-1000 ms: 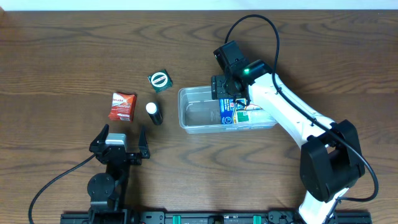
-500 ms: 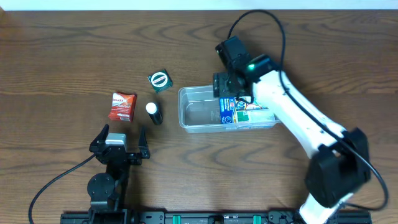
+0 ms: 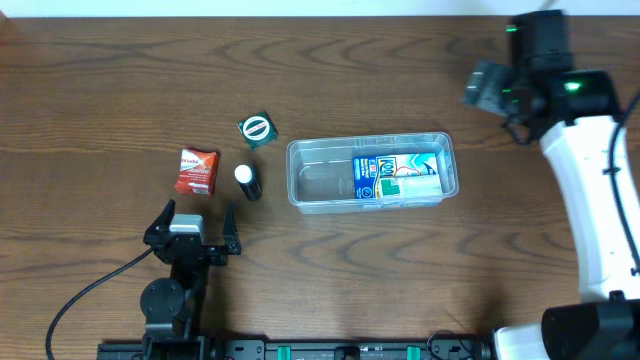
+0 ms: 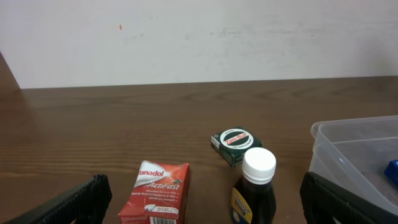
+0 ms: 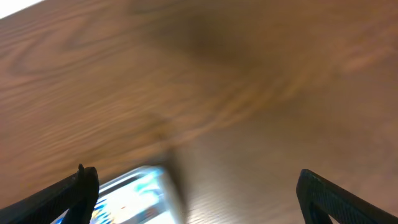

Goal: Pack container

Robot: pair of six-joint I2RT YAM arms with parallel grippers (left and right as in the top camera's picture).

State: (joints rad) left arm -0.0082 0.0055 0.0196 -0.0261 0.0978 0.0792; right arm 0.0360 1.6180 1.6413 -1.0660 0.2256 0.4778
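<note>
The clear plastic container (image 3: 300,175) sits mid-table with a blue and white box (image 3: 398,178) lying in its right half. My right gripper (image 3: 488,88) hovers open and empty beyond the container's far right corner. In the blurred right wrist view its jaws (image 5: 199,199) stand wide over bare wood, with the container's corner (image 5: 134,190) at the lower left. My left gripper (image 3: 192,230) rests open near the front edge. The left wrist view shows it (image 4: 205,202) holding nothing, with the container's wall (image 4: 348,143) at the right.
Left of the container are a red Panadol box (image 3: 197,171) (image 4: 155,193), a dark bottle with a white cap (image 3: 247,181) (image 4: 255,186) and a small green box (image 3: 257,129) (image 4: 235,144). A white wall runs along the table's far edge.
My right gripper has let go of the blue and white box inside the container, then swung up and away to the far right. The left arm has not moved.
</note>
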